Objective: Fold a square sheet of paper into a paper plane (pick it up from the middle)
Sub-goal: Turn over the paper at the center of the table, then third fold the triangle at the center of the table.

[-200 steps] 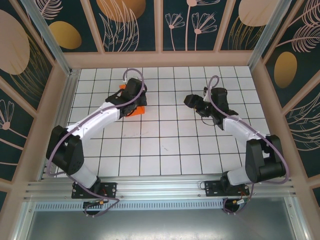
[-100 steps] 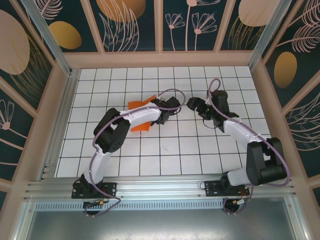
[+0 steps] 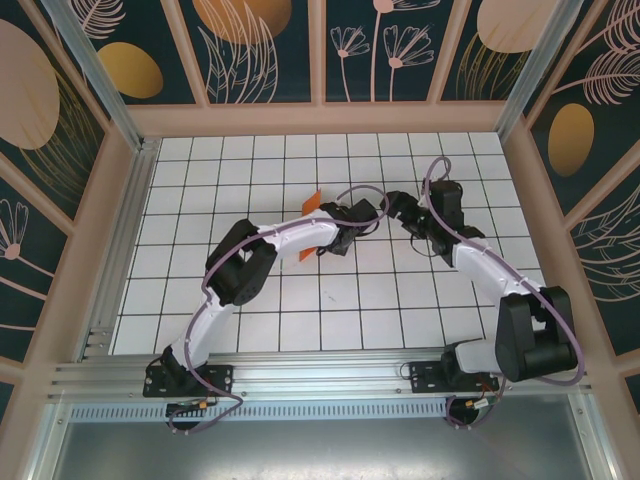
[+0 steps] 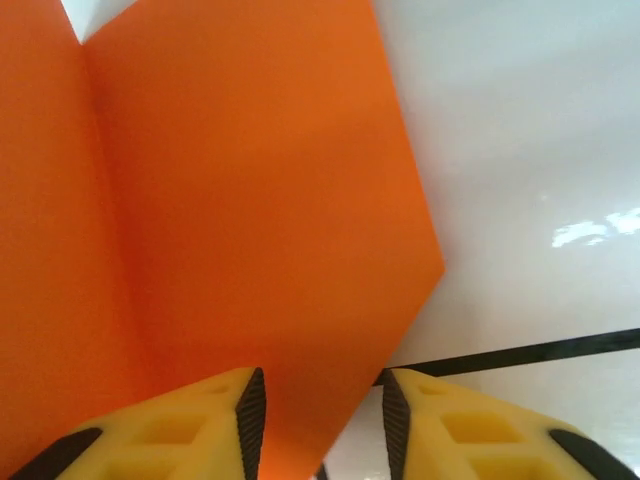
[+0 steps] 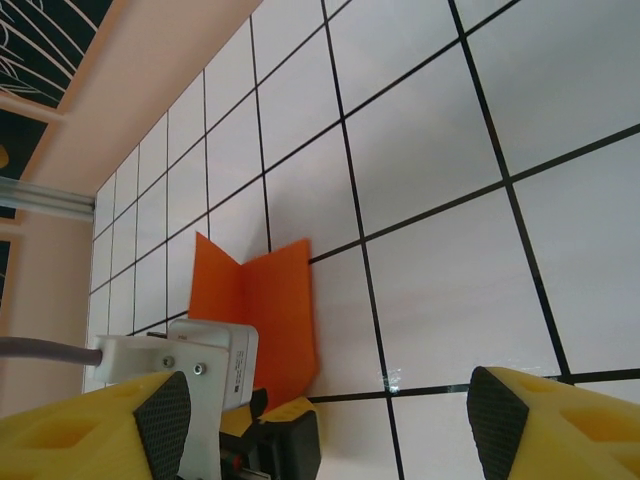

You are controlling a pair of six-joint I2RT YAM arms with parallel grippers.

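Orange paper (image 4: pixel 260 200) — smooth, creased, sharp-cornered

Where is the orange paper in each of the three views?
Top external: orange paper at centre, peeking out on both sides of the left forearm.
Left wrist: covers the left and centre of the picture.
Right wrist: lower left, creased into a V.
Shared landmark: the left gripper at the paper's edge.

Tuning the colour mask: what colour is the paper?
Plain bright orange; the paper shows best in the left wrist view.
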